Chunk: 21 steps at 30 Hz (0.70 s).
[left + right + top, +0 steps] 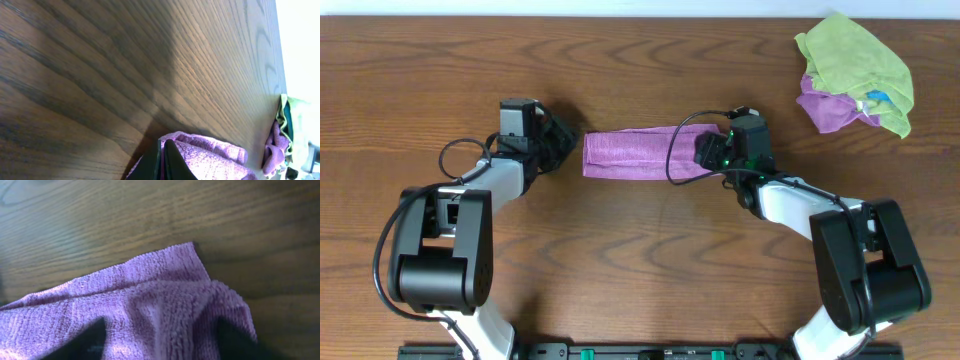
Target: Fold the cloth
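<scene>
A purple cloth (635,153) lies on the wooden table as a folded horizontal strip. My left gripper (570,148) is at its left end. In the left wrist view the fingers (163,160) are pressed together with nothing between them. My right gripper (708,150) is over the strip's right end. In the right wrist view its fingers (162,340) are spread wide, with the cloth (150,295) bunched between them and its corner lying just ahead.
A crumpled green cloth (855,60) lies on another purple cloth (825,108) at the back right of the table. Both also show at the far edge of the left wrist view (292,125). A black cable loops over the strip near the right gripper.
</scene>
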Motion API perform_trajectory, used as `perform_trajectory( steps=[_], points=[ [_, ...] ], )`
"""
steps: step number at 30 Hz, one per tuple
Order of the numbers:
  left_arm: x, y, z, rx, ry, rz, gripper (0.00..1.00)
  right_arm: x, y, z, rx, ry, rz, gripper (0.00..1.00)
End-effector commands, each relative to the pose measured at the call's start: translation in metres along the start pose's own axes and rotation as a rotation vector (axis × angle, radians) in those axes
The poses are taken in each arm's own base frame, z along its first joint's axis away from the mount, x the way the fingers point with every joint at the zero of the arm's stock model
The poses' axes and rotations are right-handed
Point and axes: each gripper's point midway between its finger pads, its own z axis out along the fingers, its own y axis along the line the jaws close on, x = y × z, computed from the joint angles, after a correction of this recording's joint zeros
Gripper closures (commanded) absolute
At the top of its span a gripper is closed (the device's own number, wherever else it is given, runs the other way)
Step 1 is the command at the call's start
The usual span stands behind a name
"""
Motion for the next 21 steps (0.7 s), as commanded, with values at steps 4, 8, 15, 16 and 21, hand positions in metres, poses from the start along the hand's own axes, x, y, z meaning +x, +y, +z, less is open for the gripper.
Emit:
perform_trajectory(
  steps=[4,8,15,16,21],
  points=[
    [-0.007,-0.004,-0.008,0.048,0.024,0.014,0.94,-0.012,0.009,-0.006,-0.028,-0.016,-0.008,0.01],
    [-0.014,-0.016,-0.018,0.085,0.012,0.029,0.88,-0.016,0.013,-0.021,-0.024,-0.012,0.018,0.01],
    [-0.012,-0.034,-0.038,0.120,0.018,0.041,0.85,-0.033,0.027,-0.065,-0.040,-0.038,0.019,0.01],
    [-0.011,-0.038,-0.040,0.134,0.027,0.037,0.84,-0.033,0.028,-0.074,-0.039,-0.034,0.028,0.01],
    [0.000,-0.045,-0.037,0.141,0.052,0.025,0.78,-0.018,0.019,-0.088,0.009,0.033,0.080,0.01]
  ],
)
